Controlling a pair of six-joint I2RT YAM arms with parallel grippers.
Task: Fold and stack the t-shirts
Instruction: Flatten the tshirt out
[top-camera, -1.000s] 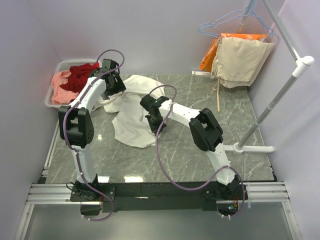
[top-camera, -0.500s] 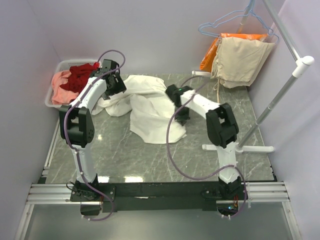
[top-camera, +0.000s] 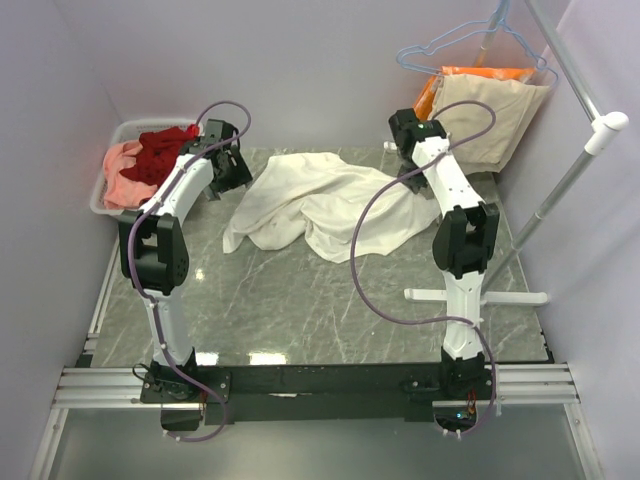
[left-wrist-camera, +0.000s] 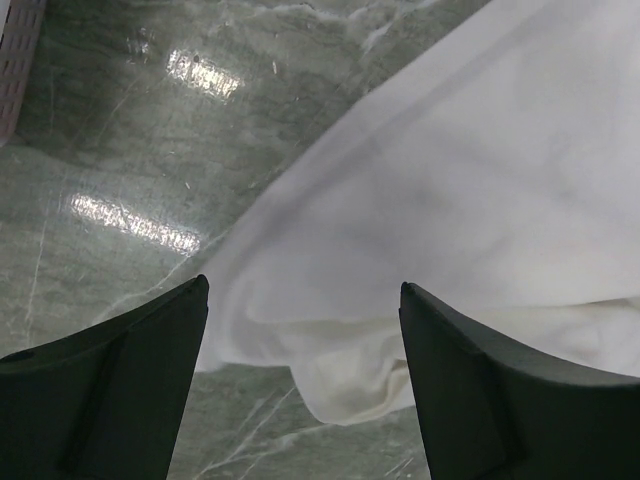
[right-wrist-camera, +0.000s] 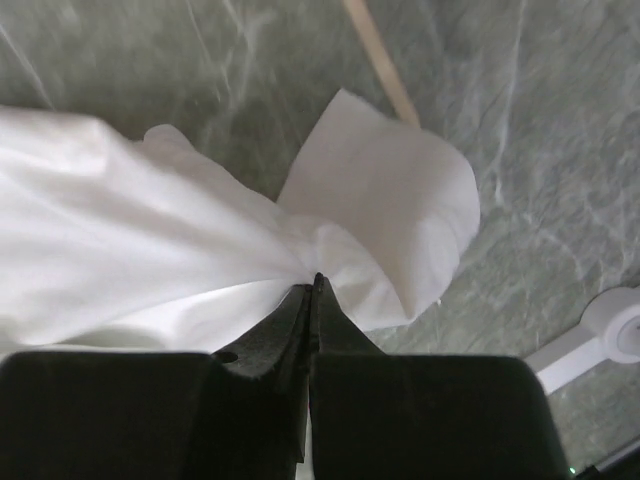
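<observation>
My right gripper is pinched together on a fold of the white t-shirt, near its far right edge; in the wrist view the cloth gathers into creases right at my fingertips and a loose flap curls away beyond them. My left gripper hangs with its fingers wide apart over the shirt's left end, holding nothing, the hem lying just below and between them. The shirt sprawls crumpled across the far middle of the table, soft matte cotton thrown into broad ridges and hollows; no print shows from any view. The table under it is a glossy grey-green top with pale marble veining, with bright lamp reflections. Well to the left, beside my left arm, a pale plastic basket holds a rumpled dark red t-shirt and a salmon pink t-shirt, touching each other.
</observation>
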